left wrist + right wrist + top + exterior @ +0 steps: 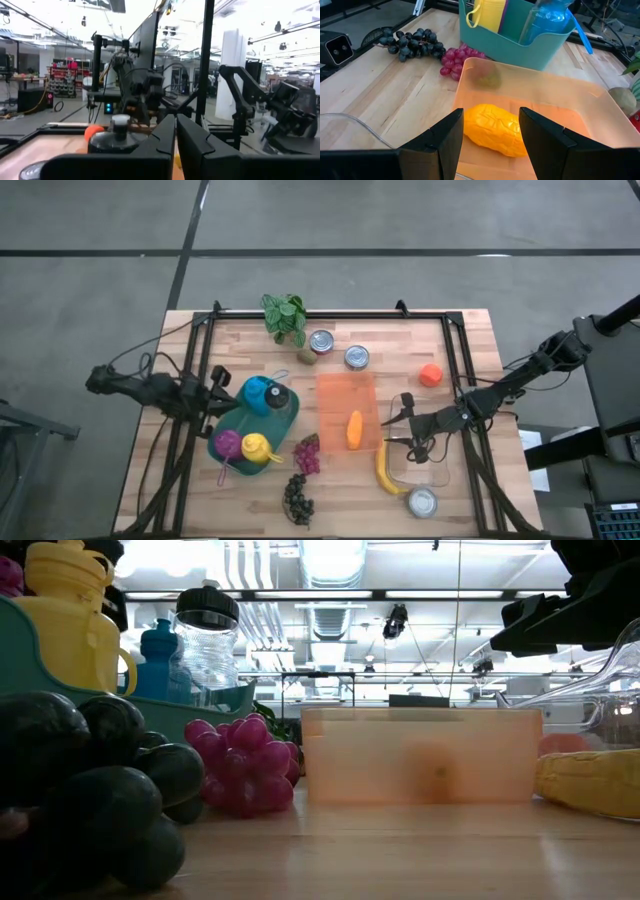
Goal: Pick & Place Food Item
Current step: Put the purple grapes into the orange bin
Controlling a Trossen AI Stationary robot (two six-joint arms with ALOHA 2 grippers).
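An orange-yellow food item [355, 430] lies in a translucent orange tray [340, 390] at the table's middle. In the right wrist view the food item [495, 130] lies on the tray's floor [570, 100]. My right gripper [400, 427] is open and hovers at the tray's right edge. Its fingers [445, 142] stand apart to the right of the item, touching nothing. My left gripper [220, 385] is shut at the left edge of a teal basket [285, 420] and holds nothing. Its shut fingers [165, 145] show in the left wrist view.
The teal basket [520, 45] holds bottles and a yellow jug [258, 448]. Red grapes [308, 455] and dark grapes [298, 498] lie near the table's front. A banana [385, 470], a clear container [430, 465], three cans [321, 342], an orange ball [430, 375] and a plant [285, 315] stand around the tray.
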